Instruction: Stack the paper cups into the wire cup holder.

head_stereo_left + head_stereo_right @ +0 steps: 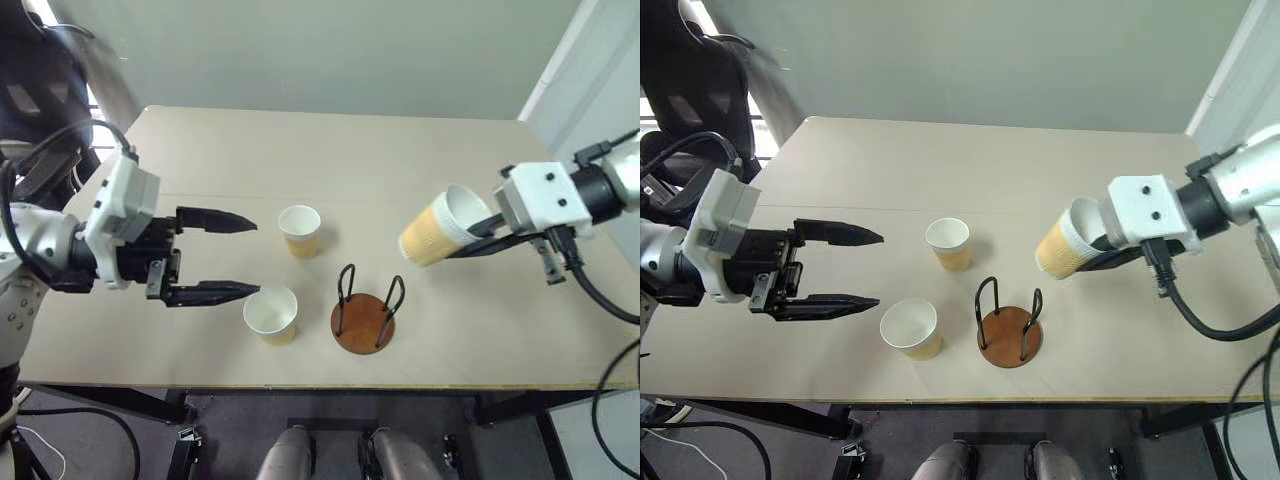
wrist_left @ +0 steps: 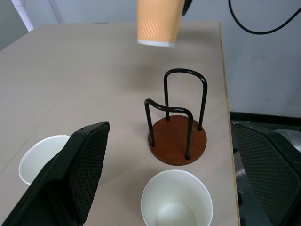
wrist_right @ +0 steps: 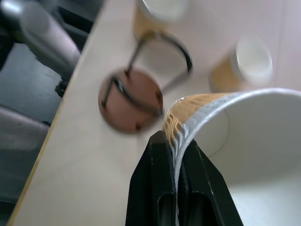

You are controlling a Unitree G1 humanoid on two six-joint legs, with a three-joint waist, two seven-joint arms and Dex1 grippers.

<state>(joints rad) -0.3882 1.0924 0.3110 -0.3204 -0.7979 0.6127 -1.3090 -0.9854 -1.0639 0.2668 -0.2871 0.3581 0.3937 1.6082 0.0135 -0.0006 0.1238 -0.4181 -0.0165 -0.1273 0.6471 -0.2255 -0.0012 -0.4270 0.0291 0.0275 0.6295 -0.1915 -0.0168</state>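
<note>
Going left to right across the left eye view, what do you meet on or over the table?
Open left pincer → white-rimmed tan paper cup nearest the front edge → round reddish-brown wire cup holder → tilted tan paper cup held aloft by right pincer.

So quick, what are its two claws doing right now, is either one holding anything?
Left gripper: open, holding nothing.
Right gripper: shut on the wall of a tan tapered paper cup with a white inside, lifted off the table.
</note>
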